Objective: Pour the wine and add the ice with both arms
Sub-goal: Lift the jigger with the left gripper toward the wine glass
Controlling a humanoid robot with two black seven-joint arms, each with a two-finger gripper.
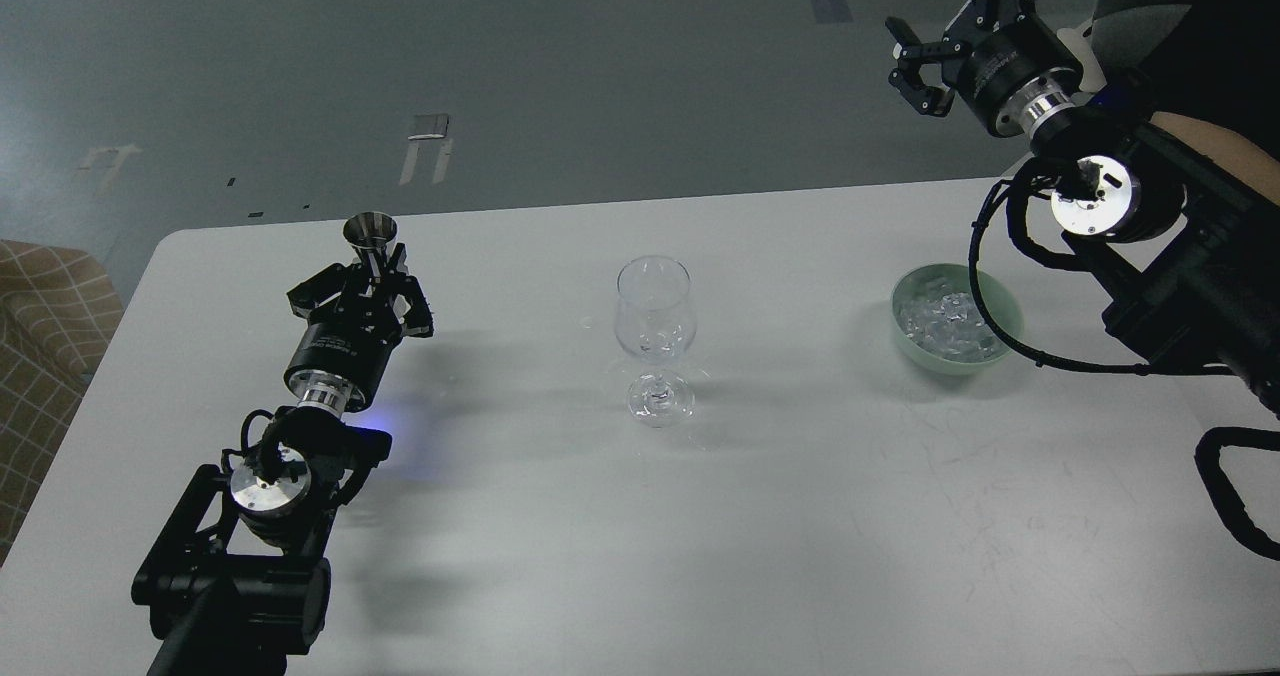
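Note:
A clear stemmed glass (654,341) stands upright and empty at the middle of the white table (780,516). My left gripper (372,271) is shut on a small steel jigger (370,236) and holds it upright above the table's left part, well left of the glass. A pale green bowl (1008,336) at the right holds a heap of clear ice (940,318). My right gripper (925,61) is open and empty, raised high beyond the table's far right edge, above and behind the bowl.
A checked fabric seat (45,316) stands off the table's left edge. Black cables (1000,286) from my right arm loop over the bowl's right rim. Grey floor lies beyond the table's far edge.

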